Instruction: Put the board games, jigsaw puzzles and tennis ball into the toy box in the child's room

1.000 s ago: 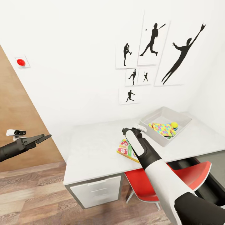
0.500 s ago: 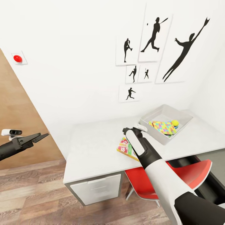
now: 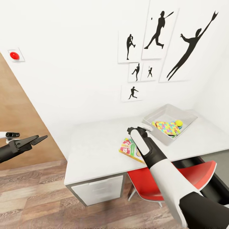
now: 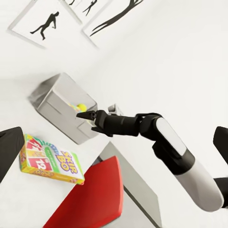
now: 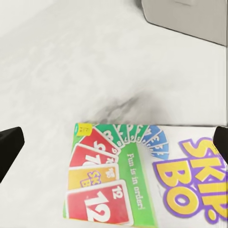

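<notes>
The Skip-Bo board game [image 3: 129, 149] lies flat on the pale table [image 3: 95, 149], partly hidden behind my right forearm. My right gripper [image 3: 133, 131] hovers open above it; in the right wrist view the carton [image 5: 142, 175] lies right under the two wide-apart fingers. The grey toy box [image 3: 165, 112] stands at the table's far right, holding a jigsaw puzzle [image 3: 167, 127] and the tennis ball [image 3: 179, 123]. From the left wrist the box [image 4: 57, 102], the ball [image 4: 81, 108] and the carton [image 4: 50, 161] also show. My left gripper [image 3: 39, 139] hangs open over the floor, left of the table.
A red-and-white chair [image 3: 181, 181] is tucked under the table beside the white drawer unit [image 3: 98, 190]. A dark lower shelf section [image 3: 210, 187] joins at the right. Baseball silhouette prints [image 3: 159, 31] and a red button [image 3: 14, 55] are on the white wall. Wood-plank floor [image 3: 31, 203] lies left.
The whole picture has shifted, so the camera has moved. My right gripper stays over the Skip-Bo carton; my left gripper has drifted slightly left in view.
</notes>
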Robot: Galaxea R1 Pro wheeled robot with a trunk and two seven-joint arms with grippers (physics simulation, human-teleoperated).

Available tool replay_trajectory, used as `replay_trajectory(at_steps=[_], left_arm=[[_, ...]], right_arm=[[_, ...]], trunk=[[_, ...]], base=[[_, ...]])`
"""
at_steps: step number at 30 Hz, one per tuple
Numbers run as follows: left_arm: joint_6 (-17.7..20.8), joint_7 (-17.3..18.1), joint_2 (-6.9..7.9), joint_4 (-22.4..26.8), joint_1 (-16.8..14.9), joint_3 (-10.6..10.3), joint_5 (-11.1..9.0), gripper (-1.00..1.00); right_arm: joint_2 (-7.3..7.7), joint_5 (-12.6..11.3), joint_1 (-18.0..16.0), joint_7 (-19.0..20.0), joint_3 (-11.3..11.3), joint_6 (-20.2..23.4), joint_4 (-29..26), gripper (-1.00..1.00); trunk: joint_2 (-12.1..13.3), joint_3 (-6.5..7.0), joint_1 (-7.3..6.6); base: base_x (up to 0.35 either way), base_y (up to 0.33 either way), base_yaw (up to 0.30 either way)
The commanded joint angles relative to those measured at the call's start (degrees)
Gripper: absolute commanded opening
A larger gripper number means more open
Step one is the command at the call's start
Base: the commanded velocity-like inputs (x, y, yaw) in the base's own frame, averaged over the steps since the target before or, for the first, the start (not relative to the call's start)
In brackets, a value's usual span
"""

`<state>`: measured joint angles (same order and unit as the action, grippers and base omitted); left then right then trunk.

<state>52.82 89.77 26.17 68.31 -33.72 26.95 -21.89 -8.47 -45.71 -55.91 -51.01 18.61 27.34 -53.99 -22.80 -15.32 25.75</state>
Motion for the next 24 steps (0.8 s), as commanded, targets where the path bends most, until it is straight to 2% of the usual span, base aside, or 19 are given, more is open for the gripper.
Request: replay_trajectory(at_steps=[1, 8, 24], left_arm=[[0.61, 0.23, 0.02, 0.03, 0.03, 0.01, -0.22, 1.0], [0.63, 0.23, 0.02, 0.07, 0.14, 0.03, -0.66, 1.0], [0.62, 0.23, 0.02, 0.07, 0.15, 0.03, -0.7, 1.0]], right_arm=[[0.38, -0.32, -0.23, -0.41, 0.05, 0.29, -0.06, 1.0], [1.84, -0.34, -1.16, -0.34, -0.05, 0.42, -0.06, 1.0], [2.77, -0.34, -1.7, -0.25, -0.06, 0.23, 0.02, 1.0]], trunk=[[-0.12, -0.21, 0.03], [-0.12, -0.86, 0.03], [-0.12, -2.36, 0.03]], base=[[0.0, 0.0, 0.0], [0.0, 0.0, 0.0], [0.0, 0.0, 0.0]])
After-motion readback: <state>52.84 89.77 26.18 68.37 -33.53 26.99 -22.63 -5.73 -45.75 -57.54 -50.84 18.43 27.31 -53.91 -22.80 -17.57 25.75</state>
